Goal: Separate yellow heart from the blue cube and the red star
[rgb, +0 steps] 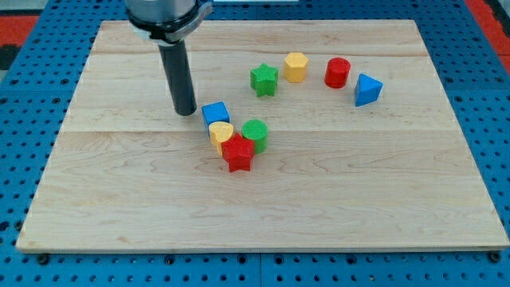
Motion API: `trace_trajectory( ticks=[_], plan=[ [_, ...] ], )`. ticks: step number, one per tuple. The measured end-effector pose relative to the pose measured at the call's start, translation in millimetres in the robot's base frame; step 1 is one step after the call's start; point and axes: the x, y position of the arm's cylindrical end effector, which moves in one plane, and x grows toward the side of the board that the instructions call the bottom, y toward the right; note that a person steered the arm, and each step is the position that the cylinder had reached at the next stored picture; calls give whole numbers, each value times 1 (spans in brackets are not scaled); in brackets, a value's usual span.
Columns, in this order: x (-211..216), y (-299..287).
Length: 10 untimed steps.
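The yellow heart (221, 134) lies near the board's middle, wedged between the blue cube (215, 113) just above it and the red star (237, 153) just below and to its right; it touches both. A green cylinder (255, 134) touches the red star and sits right of the heart. My tip (186, 112) rests on the board just left of the blue cube, a small gap apart, up and left of the heart.
Toward the view's top right lie a green star (264, 80), a yellow hexagonal block (296, 67), a red cylinder (337, 72) and a blue triangular block (366, 89). The wooden board (119, 199) sits on a blue pegboard.
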Motion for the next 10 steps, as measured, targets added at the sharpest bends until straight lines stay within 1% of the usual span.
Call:
trace_trajectory(
  ticks=[1,2,3,4,6,8,9,10],
  plan=[
    [35,0],
    [50,23],
    [49,67],
    [49,95],
    [49,32],
    [27,58],
    [24,58],
    [25,17]
  ],
)
